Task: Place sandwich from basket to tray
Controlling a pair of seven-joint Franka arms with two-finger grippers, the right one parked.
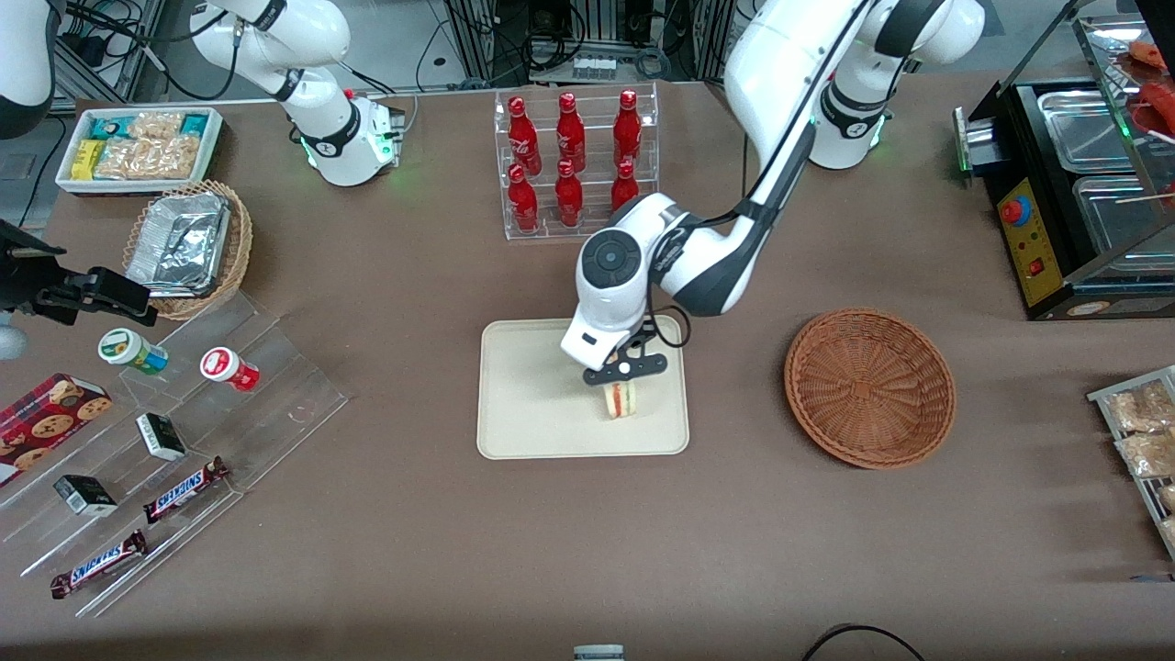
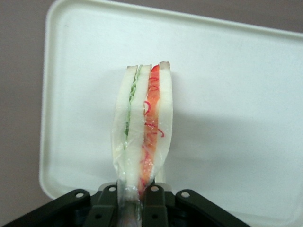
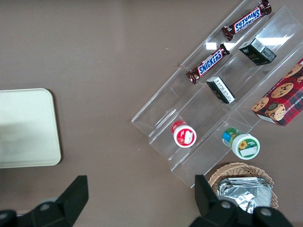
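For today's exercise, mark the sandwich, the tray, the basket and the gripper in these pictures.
sandwich [image 2: 142, 127]: left wrist view, layered cut edge.
tray [image 1: 523, 404]: front view, bare floor.
basket [image 1: 868, 387]: front view, woven inside, nothing in it.
gripper [image 1: 622, 384]: front view, fingers shut on the sandwich.

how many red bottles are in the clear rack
6 red bottles in the clear rack: three on the upper row, three on the lower. None seem hidden. The tool is nearer the front camera, over the tray.
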